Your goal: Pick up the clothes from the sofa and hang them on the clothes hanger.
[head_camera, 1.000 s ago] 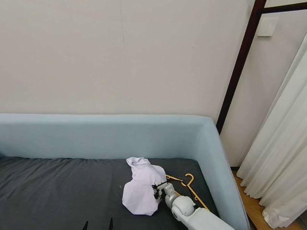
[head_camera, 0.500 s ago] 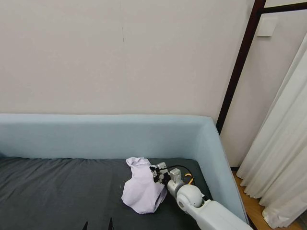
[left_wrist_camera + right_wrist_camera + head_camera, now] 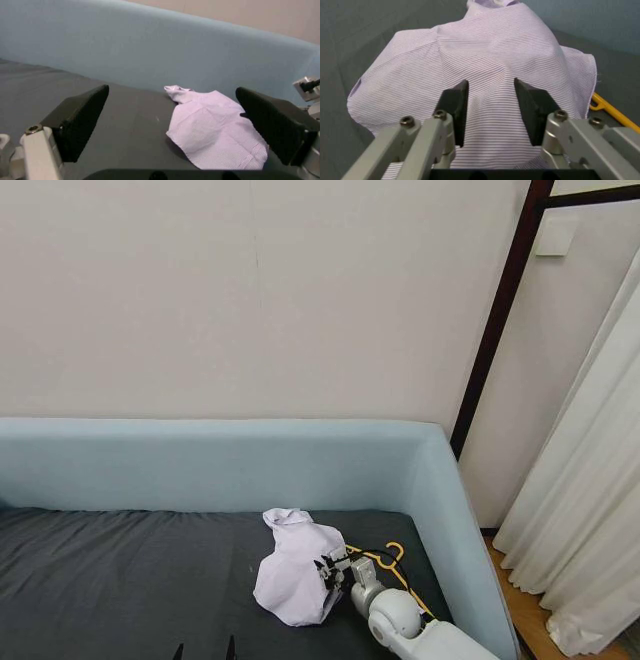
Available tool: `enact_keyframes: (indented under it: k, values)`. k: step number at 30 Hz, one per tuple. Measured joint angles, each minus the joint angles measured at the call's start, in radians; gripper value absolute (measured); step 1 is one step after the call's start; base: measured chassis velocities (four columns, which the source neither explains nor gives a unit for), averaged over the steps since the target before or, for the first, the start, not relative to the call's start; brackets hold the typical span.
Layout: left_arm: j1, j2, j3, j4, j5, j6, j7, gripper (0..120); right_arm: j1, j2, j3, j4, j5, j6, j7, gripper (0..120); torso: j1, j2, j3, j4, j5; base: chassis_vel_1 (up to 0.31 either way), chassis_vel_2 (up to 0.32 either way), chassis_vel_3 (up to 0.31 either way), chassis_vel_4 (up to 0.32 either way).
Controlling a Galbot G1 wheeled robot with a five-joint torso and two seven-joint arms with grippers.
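Observation:
A pale lilac striped shirt (image 3: 293, 568) lies crumpled on the dark grey sofa seat (image 3: 120, 580), near the right end. My right gripper (image 3: 333, 565) is down at the shirt's right edge. In the right wrist view its black fingers (image 3: 455, 108) are apart over the shirt (image 3: 485, 56). A yellow hanger (image 3: 393, 564) lies on the seat just right of the shirt, and one end of the hanger (image 3: 601, 105) pokes out beside the cloth. My left gripper (image 3: 171, 91) hangs open over the seat, short of the shirt (image 3: 215, 127).
The light blue sofa back (image 3: 200, 465) and right armrest (image 3: 462, 540) wall in the seat. A white curtain (image 3: 590, 510) and a dark door frame (image 3: 500, 310) stand to the right. Open seat stretches left of the shirt.
The right gripper rose toward the sofa back half a second ago, then came down again onto the shirt's right edge. The shirt's outline shifted slightly. The left gripper stayed put.

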Motion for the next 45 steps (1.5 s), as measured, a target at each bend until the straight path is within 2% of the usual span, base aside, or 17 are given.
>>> enact_keyframes:
  k: [1,5,6,9,13,14,19,20,24,31,36,39,45]
  values:
    - [-0.001,-0.001,0.000,0.000,0.000,0.000,0.000,100,0.005,0.008,-0.004,-0.013,-0.002,-0.004,0.001,45,0.000,0.000,0.000,0.0000,0.0000,0.000,0.000,0.000,0.000]
    - [-0.003,-0.006,0.001,0.002,0.000,0.000,0.001,100,0.022,0.032,-0.015,-0.069,-0.030,-0.005,0.005,56,0.000,0.000,0.000,0.0000,0.0000,0.000,0.000,0.000,0.000]
    - [-0.003,-0.008,0.002,0.002,0.000,0.000,0.002,100,0.027,0.044,-0.015,-0.099,-0.044,-0.002,0.006,63,0.000,0.000,0.000,0.0000,-0.0001,0.000,0.000,0.000,0.000]
    - [-0.004,-0.010,0.002,0.002,0.000,0.000,0.002,100,0.034,0.059,-0.012,-0.142,-0.064,0.006,0.001,59,0.000,0.000,0.000,0.0000,0.0000,0.000,0.000,0.000,0.000]
    - [-0.004,-0.010,-0.001,0.000,-0.004,-0.001,0.003,100,0.043,0.077,-0.012,-0.185,-0.075,0.021,-0.007,41,0.000,0.000,0.000,-0.0002,-0.0001,0.000,0.000,0.000,0.000]
    - [-0.004,-0.010,-0.001,0.000,-0.004,-0.001,0.003,100,0.043,0.077,-0.012,-0.185,-0.075,0.021,-0.007,41,0.000,0.000,0.000,-0.0002,-0.0001,0.000,0.000,0.000,0.000]
    - [-0.004,-0.013,-0.003,0.001,-0.006,-0.007,0.004,100,0.046,0.086,-0.016,-0.173,-0.066,0.032,0.003,18,0.000,0.000,0.000,0.0000,0.0000,0.000,0.000,0.000,0.000]
    - [-0.004,-0.013,-0.003,0.001,-0.006,-0.007,0.004,100,0.046,0.086,-0.016,-0.173,-0.066,0.032,0.003,18,0.000,0.000,0.000,0.0000,0.0000,0.000,0.000,0.000,0.000]
    - [-0.003,-0.015,-0.001,0.005,-0.005,-0.013,0.006,100,0.043,0.072,-0.020,-0.148,-0.069,0.038,0.011,1,0.000,0.000,0.000,0.0000,0.0000,0.000,0.000,0.000,0.000]
    - [-0.005,-0.015,0.000,0.010,-0.005,-0.017,0.007,100,0.032,0.039,-0.017,-0.088,-0.078,0.052,0.016,0,0.000,0.000,0.000,0.0000,0.0001,0.000,0.000,0.000,0.000]
    - [-0.014,-0.012,-0.001,0.011,-0.007,-0.017,0.007,100,0.039,-0.014,0.013,0.042,-0.080,0.086,0.018,0,0.000,0.000,0.000,-0.0004,0.0002,0.000,0.000,0.000,0.000]
    - [-0.020,-0.010,0.000,0.011,-0.009,-0.017,0.007,100,0.105,-0.055,0.025,0.176,-0.028,0.086,0.028,0,0.000,0.000,0.000,0.0000,0.0000,0.000,0.000,0.000,0.000]
    - [-0.025,-0.010,0.001,0.003,-0.010,-0.017,0.007,100,0.252,-0.083,0.028,0.305,0.103,0.057,0.067,0,0.000,0.000,0.000,0.0000,0.0001,0.000,0.000,0.000,0.000]
